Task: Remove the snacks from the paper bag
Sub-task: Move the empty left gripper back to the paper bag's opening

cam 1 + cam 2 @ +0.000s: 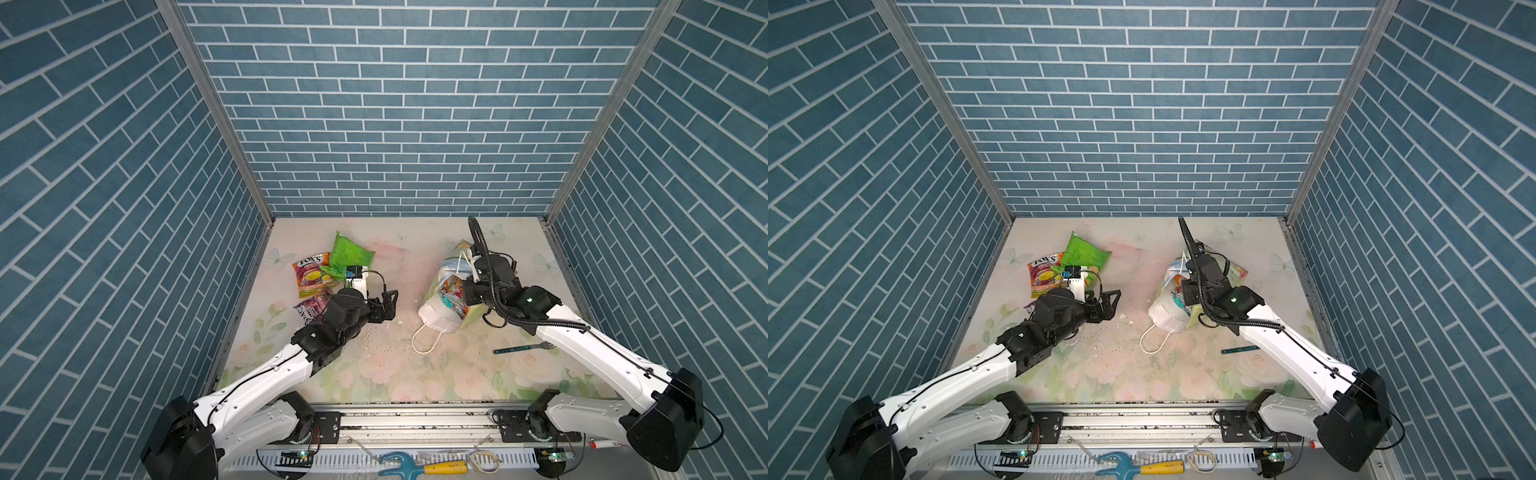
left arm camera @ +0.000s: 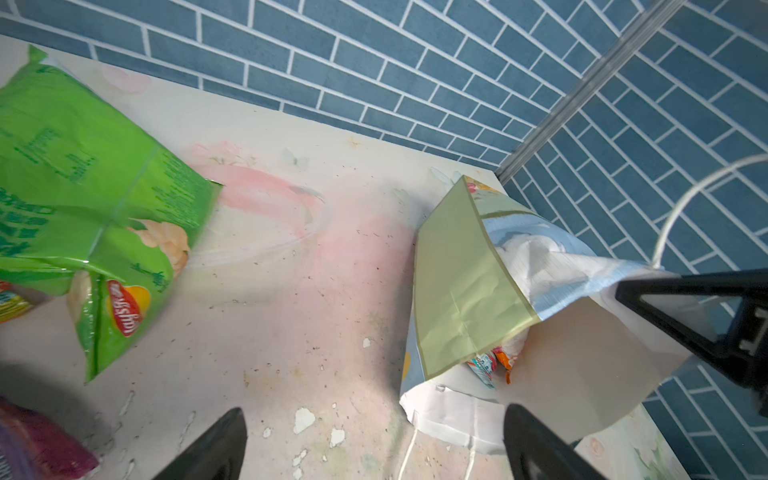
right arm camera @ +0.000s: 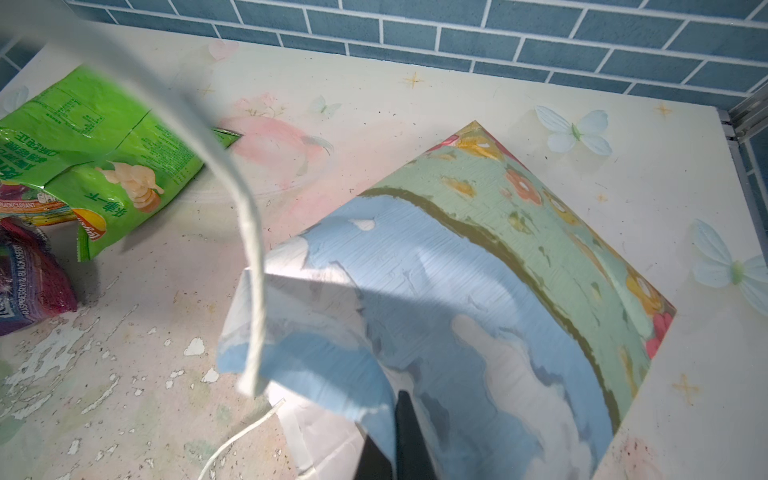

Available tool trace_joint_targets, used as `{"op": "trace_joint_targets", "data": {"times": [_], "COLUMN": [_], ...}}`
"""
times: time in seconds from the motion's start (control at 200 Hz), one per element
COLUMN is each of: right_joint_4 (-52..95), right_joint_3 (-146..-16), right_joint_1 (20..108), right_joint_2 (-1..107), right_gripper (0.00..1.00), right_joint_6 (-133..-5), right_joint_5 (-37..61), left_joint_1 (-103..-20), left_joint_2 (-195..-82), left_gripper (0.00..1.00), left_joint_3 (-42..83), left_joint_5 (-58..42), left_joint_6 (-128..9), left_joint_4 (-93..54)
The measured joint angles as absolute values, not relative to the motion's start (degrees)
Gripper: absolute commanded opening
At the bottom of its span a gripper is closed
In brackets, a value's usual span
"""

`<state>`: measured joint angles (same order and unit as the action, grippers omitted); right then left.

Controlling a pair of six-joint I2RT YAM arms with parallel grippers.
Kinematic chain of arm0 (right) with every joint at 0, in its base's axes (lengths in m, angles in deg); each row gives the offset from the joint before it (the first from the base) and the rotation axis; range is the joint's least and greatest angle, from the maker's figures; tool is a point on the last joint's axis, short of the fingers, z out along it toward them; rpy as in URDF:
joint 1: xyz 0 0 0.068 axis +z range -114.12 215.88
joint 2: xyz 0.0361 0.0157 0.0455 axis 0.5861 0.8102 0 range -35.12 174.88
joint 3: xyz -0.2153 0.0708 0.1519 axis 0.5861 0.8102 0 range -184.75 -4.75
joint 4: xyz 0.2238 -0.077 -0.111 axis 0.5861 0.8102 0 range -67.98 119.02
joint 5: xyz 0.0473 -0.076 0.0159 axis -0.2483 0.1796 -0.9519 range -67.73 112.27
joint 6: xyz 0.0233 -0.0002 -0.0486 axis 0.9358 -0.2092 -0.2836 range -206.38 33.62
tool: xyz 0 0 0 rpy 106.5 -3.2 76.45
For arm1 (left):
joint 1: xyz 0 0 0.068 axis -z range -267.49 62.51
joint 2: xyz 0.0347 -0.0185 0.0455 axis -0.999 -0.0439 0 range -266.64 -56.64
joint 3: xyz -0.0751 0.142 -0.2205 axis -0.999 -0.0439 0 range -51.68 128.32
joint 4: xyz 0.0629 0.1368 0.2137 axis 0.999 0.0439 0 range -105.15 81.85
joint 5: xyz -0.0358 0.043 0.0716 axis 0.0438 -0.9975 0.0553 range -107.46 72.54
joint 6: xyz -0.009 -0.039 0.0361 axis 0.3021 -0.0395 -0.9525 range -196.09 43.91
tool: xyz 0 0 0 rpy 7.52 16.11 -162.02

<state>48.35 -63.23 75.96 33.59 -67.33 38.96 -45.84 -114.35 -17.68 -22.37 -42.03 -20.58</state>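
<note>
Blue brick walls (image 1: 374, 124) enclose a flaking floral tabletop (image 1: 395, 257). The right claw (image 3: 401, 415), pressed together, pinches the rim of the tipped paper bag (image 1: 434, 316), with packets (image 1: 453, 297) inside. The left claw (image 1: 388, 305) is spread and empty, between the bag and the green chip bag (image 1: 349, 255) and FOX'S packet (image 1: 309, 276). A fork (image 1: 515, 349) lies nearby.

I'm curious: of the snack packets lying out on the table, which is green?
The large crinkly green chip bag nearest the back wall; the orange-yellow packet and the purple packet are smaller.
</note>
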Motion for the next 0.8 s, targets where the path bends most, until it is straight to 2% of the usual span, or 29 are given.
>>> {"op": "trace_joint_targets", "data": {"times": [0.235, 0.55, 0.795], "right_joint_4": [49.11, 49.07, 48.87], "right_joint_3": [-64.08, -64.95, -65.13], "right_joint_1": [75.96, 75.96, 75.96], "right_joint_2": [33.61, 34.48, 34.92], "right_gripper": [0.0, 0.0, 0.0], "right_joint_6": [-67.14, -66.68, -65.63], "right_joint_5": [39.05, 38.91, 38.54], "left_joint_1": [-42.19, -40.33, -37.97], "left_joint_2": [-118.31, -125.87, -132.14], "left_gripper": [0.94, 0.65, 0.57], "left_joint_3": [-17.68, -17.61, -15.97], "left_joint_5": [-21.15, -19.94, -18.26], "left_joint_6": [-41.83, -41.22, -40.26], "left_joint_4": [-26.28, -35.24, -39.88]}}
